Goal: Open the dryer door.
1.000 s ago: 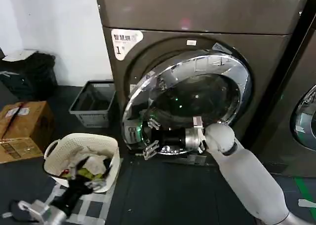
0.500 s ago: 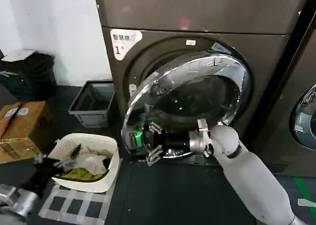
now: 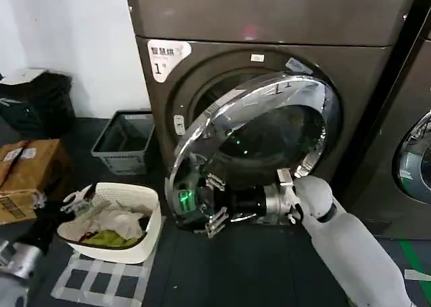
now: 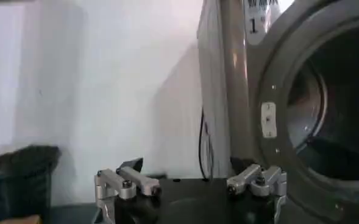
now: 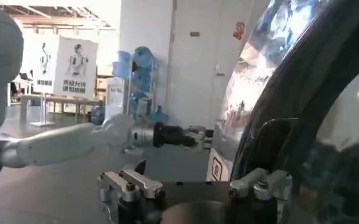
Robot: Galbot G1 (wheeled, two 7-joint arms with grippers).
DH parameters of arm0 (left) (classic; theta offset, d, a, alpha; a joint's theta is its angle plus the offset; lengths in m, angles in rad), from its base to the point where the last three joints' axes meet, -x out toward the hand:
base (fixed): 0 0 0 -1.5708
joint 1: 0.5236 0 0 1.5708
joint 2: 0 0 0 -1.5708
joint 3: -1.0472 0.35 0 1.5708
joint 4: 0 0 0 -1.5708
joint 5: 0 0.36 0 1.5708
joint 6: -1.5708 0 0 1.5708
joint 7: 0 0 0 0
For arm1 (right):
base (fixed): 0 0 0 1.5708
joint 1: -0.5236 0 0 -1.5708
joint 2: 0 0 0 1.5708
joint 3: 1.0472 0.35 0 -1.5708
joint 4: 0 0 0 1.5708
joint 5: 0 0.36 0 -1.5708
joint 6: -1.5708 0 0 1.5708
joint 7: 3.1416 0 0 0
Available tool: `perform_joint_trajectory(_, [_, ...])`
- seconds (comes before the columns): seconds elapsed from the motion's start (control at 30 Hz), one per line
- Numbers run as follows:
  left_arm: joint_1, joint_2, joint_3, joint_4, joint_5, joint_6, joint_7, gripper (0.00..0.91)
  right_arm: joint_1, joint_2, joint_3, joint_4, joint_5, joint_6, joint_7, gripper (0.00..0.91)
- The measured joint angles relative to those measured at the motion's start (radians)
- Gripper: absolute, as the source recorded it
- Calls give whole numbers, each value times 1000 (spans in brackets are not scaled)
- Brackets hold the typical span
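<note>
At the far left of the head view a cardboard box [image 3: 27,176] sits on the dark floor, with a dark bag [image 3: 37,101] behind it against the white wall. The left gripper [image 3: 79,198] hangs low at the left, near the rim of a white laundry basket [image 3: 145,243]; its 2 fingers stand spread apart with nothing between them, and in the left wrist view the same gripper [image 4: 188,182] faces the white wall, with the machine's open drum off to the right. The white basket holds crumpled pale cloth and a yellow-green piece. Behind it a grey slatted bin [image 3: 124,145] stands beside the machine; I cannot tell what is inside. The brown-grey dryer [image 3: 269,24] bears a white sticker [image 3: 165,54] marked 1. The dryer door [image 3: 259,145] is a large round one, with a wide shiny chrome ring around dark tinted glass; it stands swung partly out from the front, hinged on its right, so the drum opening shows along its left edge. The right gripper [image 3: 214,205] reaches across the door's lower left rim, its fingers parted in front of the door, though I cannot tell whether they press on it. At the far right stands a second grey machine [image 3: 414,152] with its own chrome-ringed door.
</note>
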Motion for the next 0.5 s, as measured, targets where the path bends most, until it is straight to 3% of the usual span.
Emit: perform_joint_trajectory(0.5, [-83, 85, 68, 5, -78, 8, -15, 907, -98, -73, 61, 98, 22, 22, -17, 907])
